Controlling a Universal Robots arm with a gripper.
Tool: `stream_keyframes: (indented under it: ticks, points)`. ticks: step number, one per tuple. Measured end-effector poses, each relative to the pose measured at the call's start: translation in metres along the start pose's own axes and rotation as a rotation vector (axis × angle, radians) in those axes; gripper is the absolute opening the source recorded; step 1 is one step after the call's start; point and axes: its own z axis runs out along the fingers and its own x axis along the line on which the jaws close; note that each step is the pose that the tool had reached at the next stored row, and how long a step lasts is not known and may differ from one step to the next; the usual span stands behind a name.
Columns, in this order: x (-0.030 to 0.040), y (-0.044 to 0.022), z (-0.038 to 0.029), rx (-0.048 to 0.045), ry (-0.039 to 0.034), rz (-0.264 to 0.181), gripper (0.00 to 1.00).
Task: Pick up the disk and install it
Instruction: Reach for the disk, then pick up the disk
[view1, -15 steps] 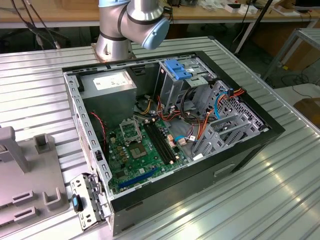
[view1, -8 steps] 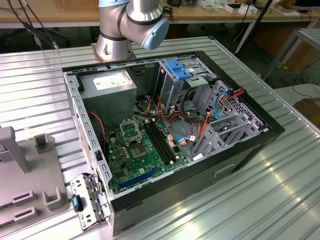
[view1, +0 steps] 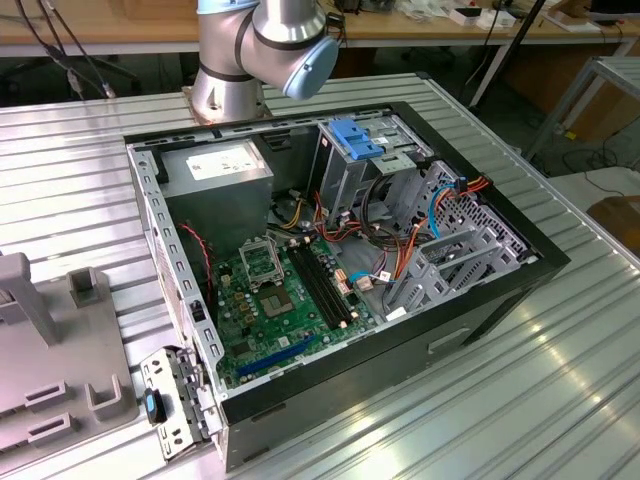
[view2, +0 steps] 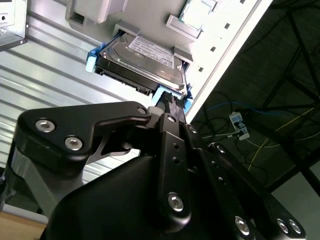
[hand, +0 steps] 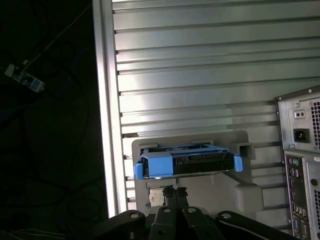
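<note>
Gripper (hand: 175, 191) is sitting with jaws nearly together, gripping nothing, tips well above the disk (hand: 187, 162). Disk is lying in a grey holder (hand: 225, 197) at the worktop (hand: 200, 75) edge. Pick-up step is looking in hand, with the disk not yet lifted. Grasping is calling for jaws lining up squarely on the blue rail.

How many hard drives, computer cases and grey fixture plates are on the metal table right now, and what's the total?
Hard drives: 1, the disk
Computer cases: 1
Grey fixture plates: 1
Total: 3
</note>
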Motion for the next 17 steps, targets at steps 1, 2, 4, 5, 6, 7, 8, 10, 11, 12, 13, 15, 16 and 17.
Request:
stream_keyframes:
  ticks: [1, 2, 4, 5, 6, 7, 8, 10, 11, 12, 13, 15, 16, 17]
  points:
    - [0.0000, 0.0000, 0.0000, 0.0000, 0.0000, 0.000, 0.11]
    - [0.0000, 0.0000, 0.0000, 0.0000, 0.0000, 0.000, 0.11]
    - [0.0000, 0.0000, 0.0000, 0.0000, 0.0000, 0.000, 0.11]
    - [0.0000, 0.0000, 0.0000, 0.0000, 0.0000, 0.000, 0.11]
    - [0.0000, 0.0000, 0.0001, 0.0000, 0.0000, 0.000, 0.11]
    - [0.0000, 0.0000, 0.0001, 0.0000, 0.0000, 0.000, 0.11]
    - [0.0000, 0.0000, 0.0001, 0.0000, 0.0000, -0.001, 0.11]
    - [0.0000, -0.0001, 0.0001, -0.0009, 0.0016, -0.039, 0.11]
    - [0.0000, -0.0001, 0.0001, -0.0016, 0.0026, -0.064, 0.11]
    - [0.0000, -0.0001, 0.0002, -0.0021, 0.0035, -0.085, 0.11]
    - [0.0000, -0.0001, 0.0002, -0.0025, 0.0042, -0.101, 0.11]
    - [0.0001, -0.0001, 0.0000, -0.0031, 0.0057, -0.132, 0.11]
    - [0.0002, -0.0001, 0.0000, -0.0035, 0.0064, -0.148, 0.11]
    - [0.0003, -0.0001, 0.0000, -0.0037, 0.0069, -0.160, 0.11]
